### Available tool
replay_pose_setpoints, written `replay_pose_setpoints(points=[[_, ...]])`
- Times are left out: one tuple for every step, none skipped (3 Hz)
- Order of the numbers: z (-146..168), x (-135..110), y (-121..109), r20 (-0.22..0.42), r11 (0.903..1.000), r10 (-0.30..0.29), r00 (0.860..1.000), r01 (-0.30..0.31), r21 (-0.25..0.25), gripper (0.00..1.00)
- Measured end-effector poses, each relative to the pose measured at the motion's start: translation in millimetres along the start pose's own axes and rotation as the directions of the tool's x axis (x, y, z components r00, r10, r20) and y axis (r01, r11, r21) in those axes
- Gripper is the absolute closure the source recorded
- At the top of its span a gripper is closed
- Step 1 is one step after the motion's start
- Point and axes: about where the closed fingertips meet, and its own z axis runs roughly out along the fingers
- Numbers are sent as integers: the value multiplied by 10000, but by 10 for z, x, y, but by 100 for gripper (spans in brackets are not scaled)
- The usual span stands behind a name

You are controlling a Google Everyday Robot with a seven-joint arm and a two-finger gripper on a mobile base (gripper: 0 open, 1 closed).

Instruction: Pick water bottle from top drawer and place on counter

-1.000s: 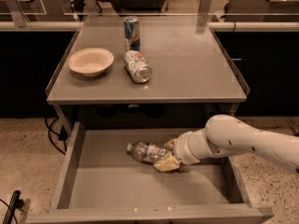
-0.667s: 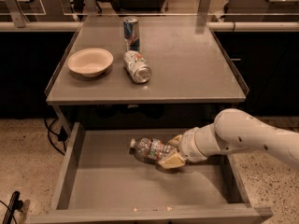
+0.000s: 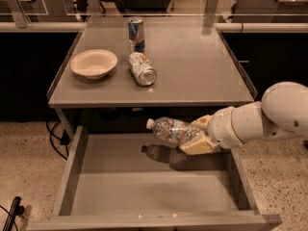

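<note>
The water bottle (image 3: 171, 130) is held in the air over the top drawer (image 3: 144, 189), clear of its bare floor, where a dark shadow (image 3: 161, 154) is cast beneath it; the pick is therefore judged done and the carrying step is taken to be in hand. The bottle is clamped at its lower end by the gripper (image 3: 195, 134), whose 2 cream fingers (image 3: 198, 147) are closed on it from above and below, while the white arm (image 3: 269, 117) reaches in from the right. The bottle lies nearly level, its white cap pointing left and slightly up, just beneath the front edge of the counter (image 3: 192, 66). For the next move, a pull outward from under that edge is called for, then a rise above it, before the bottle is set down on a bare part of the top. The bottle is seen to be clear and crinkled, with a red-and-white band near the grip; thin walls are judged likely to give under pressure. On the counter, well apart from the bottle, a pale bowl (image 3: 94, 63), a silver can (image 3: 142, 68) on its side and an upright slim can (image 3: 136, 34) are found on the left half, so the right half is judged the safer spot.
</note>
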Motion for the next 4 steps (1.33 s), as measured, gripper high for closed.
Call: replay_pose_setpoints(points=[[-536, -244, 20, 57, 9978, -540, 9985, 537, 380, 100], [-960, -455, -45, 65, 9921, -1037, 9946, 1029, 718, 100], [-960, -455, -45, 65, 9921, -1037, 9946, 1029, 718, 100], [-1065, -552, -55, 12, 9855, -1312, 9914, 1303, 1082, 100]])
